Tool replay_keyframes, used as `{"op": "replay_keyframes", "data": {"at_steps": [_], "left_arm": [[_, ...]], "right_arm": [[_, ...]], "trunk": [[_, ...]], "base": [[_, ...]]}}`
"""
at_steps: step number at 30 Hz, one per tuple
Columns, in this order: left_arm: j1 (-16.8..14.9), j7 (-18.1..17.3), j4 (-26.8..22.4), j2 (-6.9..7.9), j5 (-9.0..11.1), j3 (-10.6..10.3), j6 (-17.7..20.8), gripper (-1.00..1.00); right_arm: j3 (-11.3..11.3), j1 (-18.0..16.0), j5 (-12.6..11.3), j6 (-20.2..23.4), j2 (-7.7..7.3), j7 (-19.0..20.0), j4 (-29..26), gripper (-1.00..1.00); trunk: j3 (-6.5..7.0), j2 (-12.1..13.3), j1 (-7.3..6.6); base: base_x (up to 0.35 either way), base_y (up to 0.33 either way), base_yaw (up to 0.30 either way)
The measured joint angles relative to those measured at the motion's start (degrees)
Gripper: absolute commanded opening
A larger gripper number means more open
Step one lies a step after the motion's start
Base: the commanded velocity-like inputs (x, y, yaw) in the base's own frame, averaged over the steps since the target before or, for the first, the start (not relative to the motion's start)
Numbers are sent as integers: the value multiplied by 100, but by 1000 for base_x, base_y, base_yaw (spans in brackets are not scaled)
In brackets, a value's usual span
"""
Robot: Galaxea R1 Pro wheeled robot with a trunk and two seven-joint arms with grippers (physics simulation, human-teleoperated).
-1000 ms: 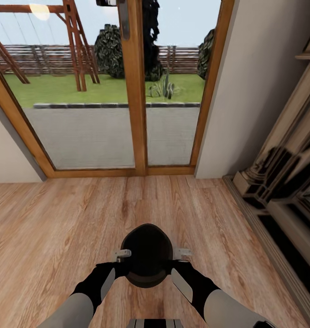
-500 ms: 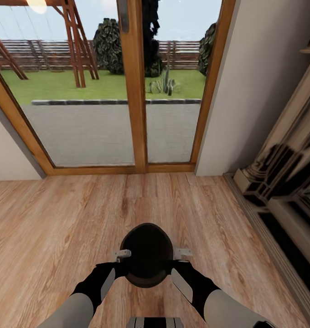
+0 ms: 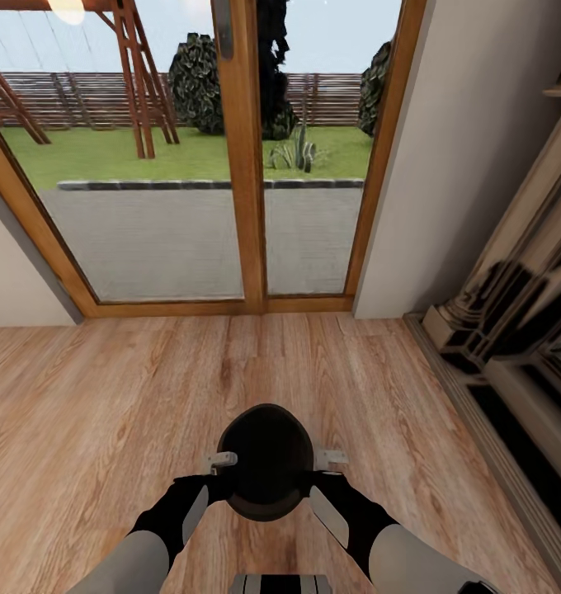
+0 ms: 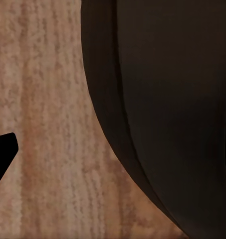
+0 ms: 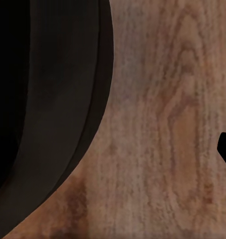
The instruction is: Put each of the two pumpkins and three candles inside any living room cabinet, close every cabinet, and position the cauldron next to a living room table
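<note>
The cauldron [image 3: 266,462] hung above the wooden floor [image 3: 107,396], squeezed between both arms a little way short of the glass door [image 3: 231,165]. The left claw [image 3: 219,460] and right claw [image 3: 330,455] sat at its opposite flanks — whether either was pinched on the rim or just pressing, I could not tell. The risk: a two-sided squeeze with no firm hold could let the pot slip or tip if the arms drifted apart during a turn — no table was nearby.
</note>
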Motion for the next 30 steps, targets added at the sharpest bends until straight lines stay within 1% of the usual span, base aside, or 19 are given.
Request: {"op": "replay_keyframes", "data": {"at_steps": [4, 11, 12, 14, 30], "left_arm": [[-1, 2, 0, 0, 2, 1, 3, 100], [0, -1, -5, 0, 0, 1, 2, 100], [0, -2, -5, 0, 1, 1, 2, 100], [1, -12, -5, -1, 26, 1, 0, 100], [-4, -25, -5, 0, 15, 1, 7, 100]], "right_arm": [[0, 0, 3, 1, 0, -2, -3, 100], [0, 0, 8, -1, 0, -1, -5, 100], [0, 0, 8, 0, 0, -1, -5, -100], [1, 1, -16, -3, 0, 3, -4, -100], [0, 0, -6, -1, 0, 1, -4, -100]], "trunk": [[-88, -5, 10], [-89, -5, 10], [-89, -5, 10], [-89, -5, 10], [-89, -5, 10]], "base": [[0, 0, 0], [0, 0, 0], [0, 0, 0], [0, 0, 0], [0, 0, 0]]}}
